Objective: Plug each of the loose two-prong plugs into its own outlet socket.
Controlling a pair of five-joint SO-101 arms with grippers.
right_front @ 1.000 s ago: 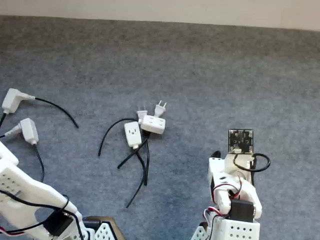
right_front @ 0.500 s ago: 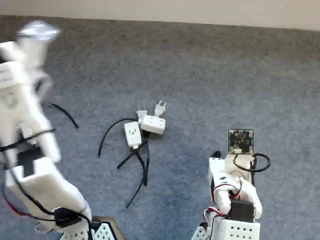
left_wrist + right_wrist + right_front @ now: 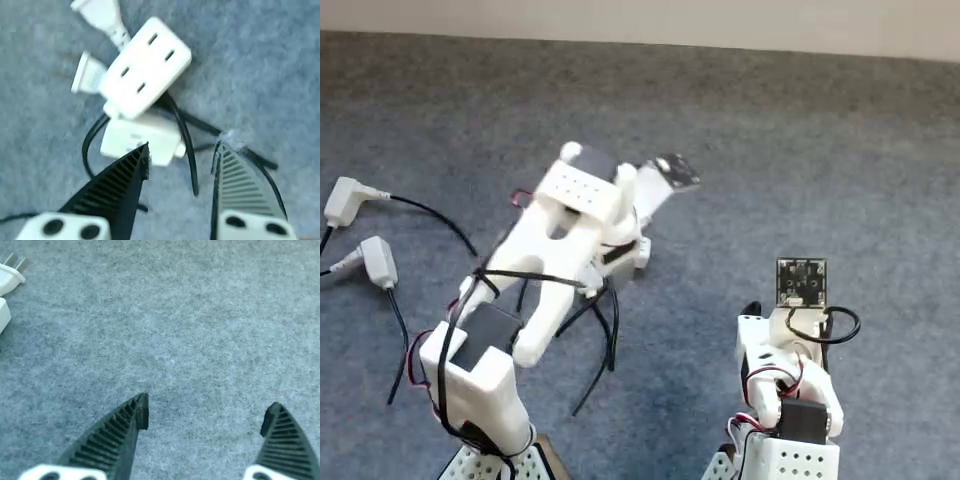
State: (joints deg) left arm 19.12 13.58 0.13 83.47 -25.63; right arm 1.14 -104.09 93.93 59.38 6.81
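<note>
- We've got the left arm [image 3: 560, 250] stretched out over the middle of the grey table [image 3: 820, 150], and it covers the sockets from above.
- Its wrist camera gives us the left gripper [image 3: 181, 150] with its fingers half open and nothing between them.
- It hangs over a tangle of black cables [image 3: 187, 145].
- Just beyond the fingertips lies the outlet block [image 3: 145, 67], slots facing up and all four of them free.
- That block rests partly across a second block [image 3: 142, 140], which sits close to one fingertip.
- A white plug [image 3: 102, 15] and a second white plug [image 3: 86, 80] lie against the outlet block's far edge; we can't make out their prongs.
- Over at the table's left edge, well apart from the sockets, two angled plugs lie on black leads: the far angled plug [image 3: 342, 200] and the near angled plug [image 3: 378, 262].
- The right arm [image 3: 790, 380] is folded back near its base.
- The right gripper [image 3: 207, 412] is agape over bare table, holding nothing.
- At the edge of its wrist view we catch a pronged plug [image 3: 9, 276], well away from the fingers.
</note>
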